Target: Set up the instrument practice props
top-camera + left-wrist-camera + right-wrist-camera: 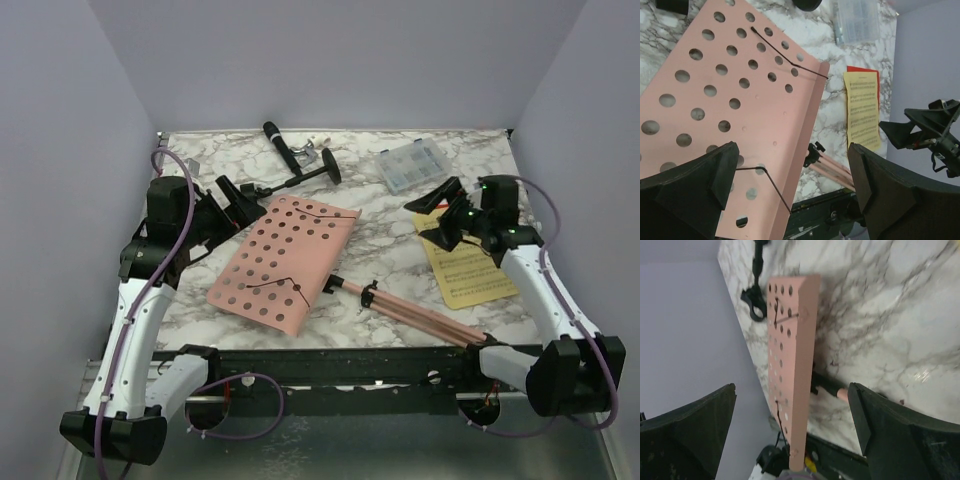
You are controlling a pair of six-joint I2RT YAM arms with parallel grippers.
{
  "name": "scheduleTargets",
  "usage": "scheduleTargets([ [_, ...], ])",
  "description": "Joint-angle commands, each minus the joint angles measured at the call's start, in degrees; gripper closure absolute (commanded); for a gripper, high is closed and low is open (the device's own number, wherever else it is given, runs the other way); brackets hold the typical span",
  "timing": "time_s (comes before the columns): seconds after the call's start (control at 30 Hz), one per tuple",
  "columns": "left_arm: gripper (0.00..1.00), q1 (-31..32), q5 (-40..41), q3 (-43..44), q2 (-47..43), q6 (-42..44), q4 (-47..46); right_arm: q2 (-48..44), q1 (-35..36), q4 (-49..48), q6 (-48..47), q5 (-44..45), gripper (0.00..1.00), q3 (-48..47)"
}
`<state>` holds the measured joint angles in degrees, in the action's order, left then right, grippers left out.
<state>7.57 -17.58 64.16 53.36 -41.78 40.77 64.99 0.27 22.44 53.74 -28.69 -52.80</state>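
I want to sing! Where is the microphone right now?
In the top view, the black microphone is at the back of the table, just behind the pink music stand and left of the clear plastic box.

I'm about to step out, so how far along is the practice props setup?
Nothing looks done yet. The music stand lies flat, legs folded, and the microphone lies on its side. Nothing is in hand: left jaws and right jaws both hang open. Remaining: raise the stand, place the yellow page and red page, right the microphone.
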Motion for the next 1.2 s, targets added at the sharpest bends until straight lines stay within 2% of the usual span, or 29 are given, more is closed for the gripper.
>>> scheduleTargets([
  [0.0,0.01,-0.22,-2.57,-1.47,-1.55,0.84,2.31,1.45,10.19,-7.75,8.41,1.15,0.0,1.28],
  [0.13,0.01,-0.28,-2.36,-1.84,-1.74,1.09,2.64,6.42,15.86,-13.14,12.97,1.07,0.0,4.15],
  [0.3,0.01,-0.25,-2.94,-2.62,-2.12,0.49,2.6,10.94,18.96,-19.73,16.95,2.1,0.03,7.42],
  [0.6,0.01,-0.24,-6.28,-5.65,-2.82,-1.55,2.55,22.17,22.93,-34.23,15.56,-3.74,0.0,8.8],
  [0.87,0.01,-0.2,-7.96,-7.96,-3.26,-3.46,1.99,32.31,28.01,-49.37,18.34,-4.23,0.05,10.34],
  [0.93,0.01,-0.24,-8.38,-8.55,-3.27,-3.83,1.79,34.95,28.97,-52.23,19.57,-4.57,0.09,9.98],
  [1.07,0.01,-0.2,-9.04,-9.44,-3.59,-4.16,1.76,40.82,30.16,-55.65,22.77,-6.9,0.28,8.09],
  [1.17,0.01,-0.24,-9.44,-10.06,-3.74,-4.26,1.76,43.38,30.83,-61.17,26.32,-7.6,0.32,9.24],
])
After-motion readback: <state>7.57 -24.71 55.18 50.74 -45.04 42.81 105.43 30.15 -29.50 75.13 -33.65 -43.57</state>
